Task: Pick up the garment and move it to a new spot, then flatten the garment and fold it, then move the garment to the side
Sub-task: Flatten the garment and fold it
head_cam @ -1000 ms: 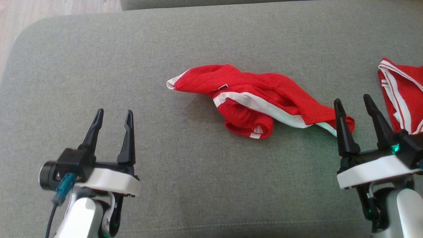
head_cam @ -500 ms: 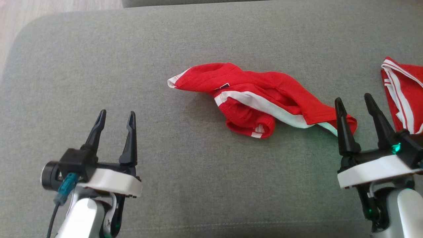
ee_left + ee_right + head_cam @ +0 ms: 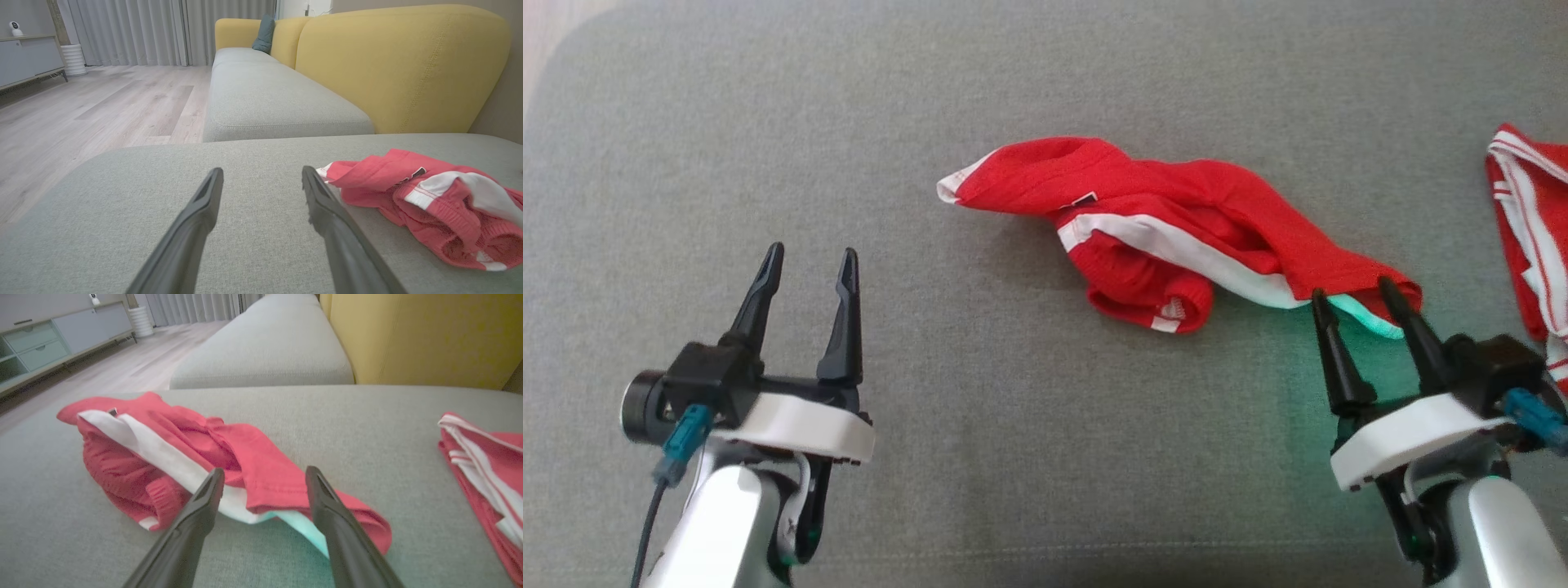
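The garment point(image 3: 1168, 237) is red with a white stripe and lies crumpled in the middle of the grey cushion point(image 3: 1013, 425). My right gripper point(image 3: 1352, 291) is open, its fingertips right at the garment's right end, just above the cloth. In the right wrist view the garment point(image 3: 171, 457) spreads to the left, and its red hem lies between the open fingers of the right gripper point(image 3: 264, 471). My left gripper point(image 3: 811, 253) is open over bare cushion, well left of the garment. The left wrist view shows the garment point(image 3: 429, 208) to the right of the left gripper point(image 3: 262, 171).
A second red-and-white garment point(image 3: 1531, 229) lies folded at the cushion's right edge, also in the right wrist view point(image 3: 482, 457). Beyond the cushion stand a yellow sofa back point(image 3: 400, 61) and a long grey seat point(image 3: 265, 98). A wooden floor point(image 3: 102, 106) lies to the left.
The camera has tilted down a little. My right gripper has come down until its tips reach the garment's right end. The left gripper and the garment have stayed put.
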